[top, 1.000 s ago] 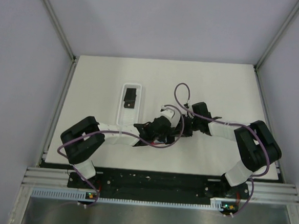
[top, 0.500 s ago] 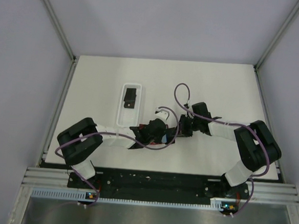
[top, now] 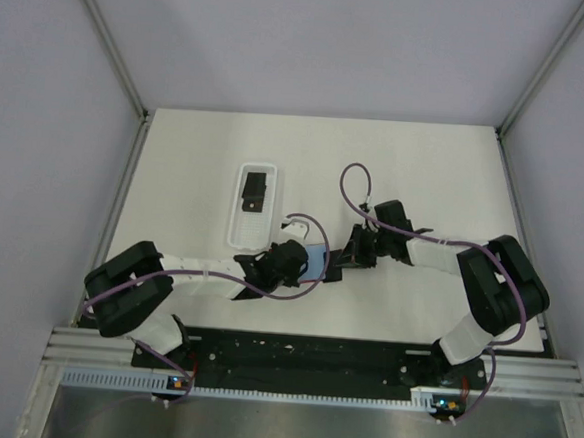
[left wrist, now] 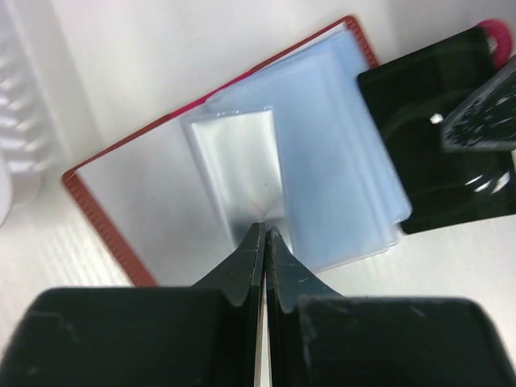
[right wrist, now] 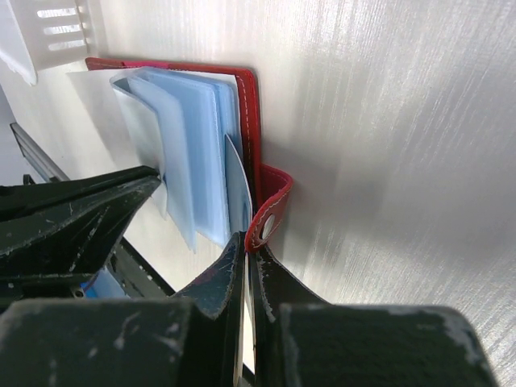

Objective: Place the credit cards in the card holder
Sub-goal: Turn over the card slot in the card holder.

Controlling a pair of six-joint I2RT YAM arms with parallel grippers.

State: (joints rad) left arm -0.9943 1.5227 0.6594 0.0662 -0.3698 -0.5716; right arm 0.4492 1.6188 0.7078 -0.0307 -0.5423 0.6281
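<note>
Card holder (top: 314,261): open and flat on the counter (top: 426,168), near the middle, just right of the near end of the white tray (top: 242,221), between the two hands. Red cover underneath, red stitched rim around the edge, pale blue-grey inside facing up, a fan of clear sleeves spread across it. Closure tab (right wrist: 268,218) curling up from the right-hand edge, snap stud showing.

Left hand (left wrist: 264,230): reaching in from the left, fingers pressed together, tips pinched on the near edge of one clear sleeve (left wrist: 234,161). That sleeve lifted off the rest, standing up and catching the light. Other sleeves lying flatter to its right.

Right hand (right wrist: 246,239): coming in from the right, fingers together with no gap to speak of, tips right at the closure tab, touching it or very nearly. Whether anything thin sits between those fingers: cannot tell.

Credit card (left wrist: 435,137): black and glossy, seen from the left wrist at the right side of the holder, overlapping the right edge of the sleeves, one corner up by the red tab. Tip of the right hand crossing over it. Held, pressed down or merely lying there: cannot tell.

Second credit card (top: 256,189): black, in the far half of the white tray, well apart from both hands.
</note>
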